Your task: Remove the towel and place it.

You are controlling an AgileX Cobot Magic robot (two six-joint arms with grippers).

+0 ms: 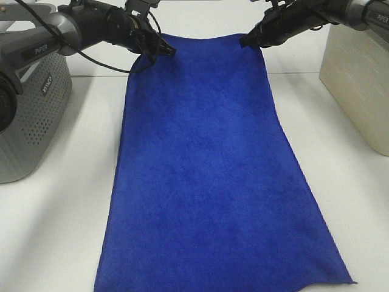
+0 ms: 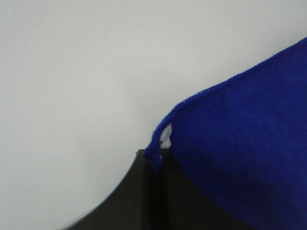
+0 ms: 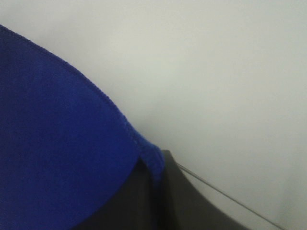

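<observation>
The left tool (image 1: 165, 52) is clenched on one far corner of the towel (image 1: 206, 170), its dark tip pinching the blue cloth at the hem, while the right tool (image 1: 248, 41) is clenched on the other far corner. Between the two tools the towel's far edge runs nearly straight and taut. In the left wrist view, the dark fingers (image 2: 144, 196) close on a folded bit of stitched hem, with a small white tag (image 2: 166, 136) peeking out just beside the grip; the blue pile of the towel (image 2: 244, 143) fills the space next to it against a pale background. In the right wrist view, the dark fingers (image 3: 187, 201) hold the matching hemmed corner of the towel (image 3: 57, 143).

From the held corners the royal-blue towel spreads toward the camera in the high view, widening as it goes, its near end lying flat on the white desk (image 1: 61, 201) with one frayed thread at the near right corner. The cloth looks smooth, with only faint diagonal creases.

A grey perforated basket (image 1: 30, 121) stands on the desk to the left of the towel, apart from it. A cream-coloured bin (image 1: 358, 79) stands on the right side, also clear of the cloth.
</observation>
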